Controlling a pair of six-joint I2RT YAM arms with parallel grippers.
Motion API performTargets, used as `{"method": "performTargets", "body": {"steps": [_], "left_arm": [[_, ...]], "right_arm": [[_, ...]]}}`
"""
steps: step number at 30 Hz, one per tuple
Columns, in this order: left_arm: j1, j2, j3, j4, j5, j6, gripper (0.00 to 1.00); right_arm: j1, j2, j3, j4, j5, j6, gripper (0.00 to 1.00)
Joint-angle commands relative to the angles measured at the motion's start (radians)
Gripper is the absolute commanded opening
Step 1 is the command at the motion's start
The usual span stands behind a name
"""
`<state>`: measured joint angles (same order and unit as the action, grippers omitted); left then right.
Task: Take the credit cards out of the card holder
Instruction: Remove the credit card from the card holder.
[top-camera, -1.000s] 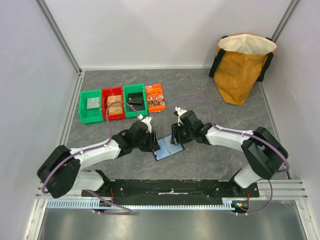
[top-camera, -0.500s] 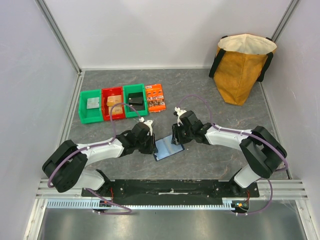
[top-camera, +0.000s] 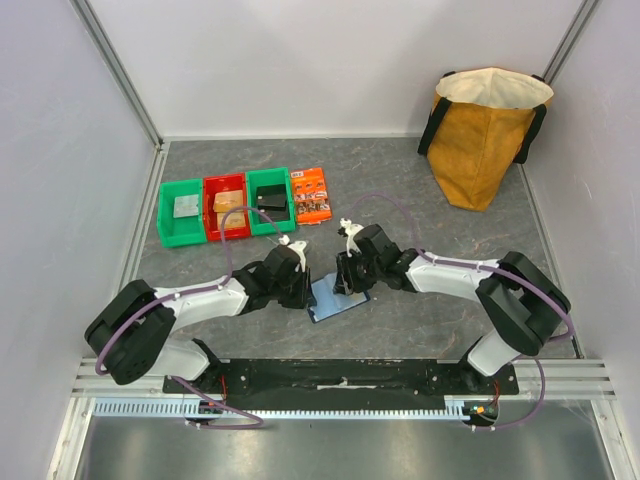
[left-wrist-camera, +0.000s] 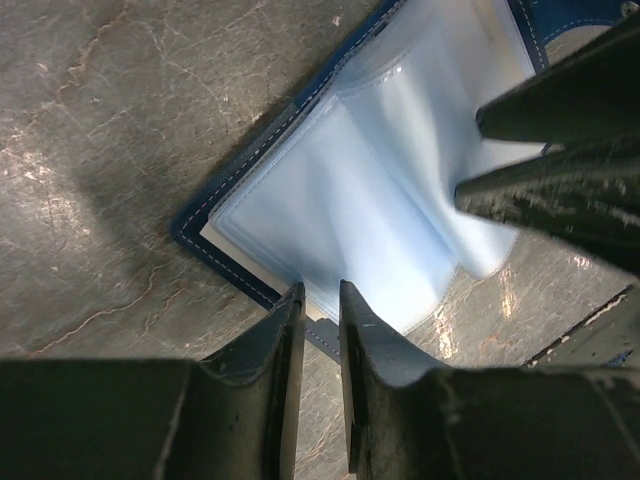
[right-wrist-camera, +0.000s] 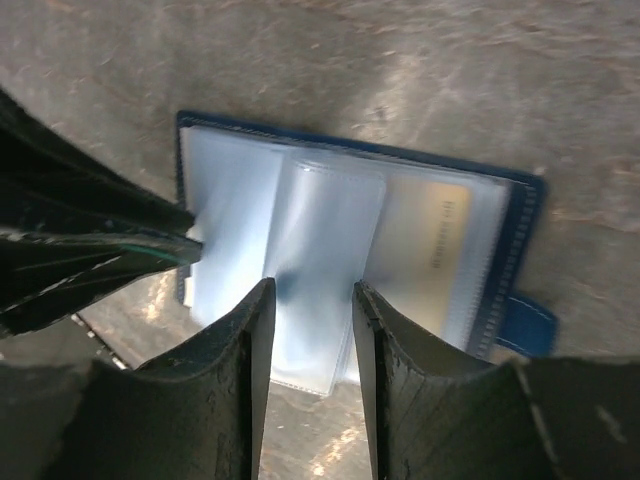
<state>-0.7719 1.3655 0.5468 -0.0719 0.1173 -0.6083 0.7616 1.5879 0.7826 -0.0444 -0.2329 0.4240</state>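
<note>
Left gripper (left-wrist-camera: 317, 292): jaws almost together, tips at the lower edge of the card holder (left-wrist-camera: 340, 200), which lies open mid-frame in the top view (pinching or merely pressing, I cannot tell). Right gripper (right-wrist-camera: 308, 292): jaws apart, straddling a clear sleeve (right-wrist-camera: 330, 250); a tan-gold credit card (right-wrist-camera: 440, 235) sits sleeved at right.

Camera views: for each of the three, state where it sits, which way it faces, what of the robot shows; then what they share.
Top external: above and behind the bases, facing down on the table; both arms show.
Left wrist: on the left arm, facing down at the card holder; own jaws below.
Right wrist: on the right arm, facing down at it; own jaws below.
Shared: all show the card holder.
</note>
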Motion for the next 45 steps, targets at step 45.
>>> {"method": "performTargets", "body": {"steps": [45], "left_arm": [[-0.01,-0.068,-0.019,0.014,-0.018,-0.024,0.31]], "right_arm": [[0.111,0.007,0.08,-0.158,0.337,-0.033,0.58]]}}
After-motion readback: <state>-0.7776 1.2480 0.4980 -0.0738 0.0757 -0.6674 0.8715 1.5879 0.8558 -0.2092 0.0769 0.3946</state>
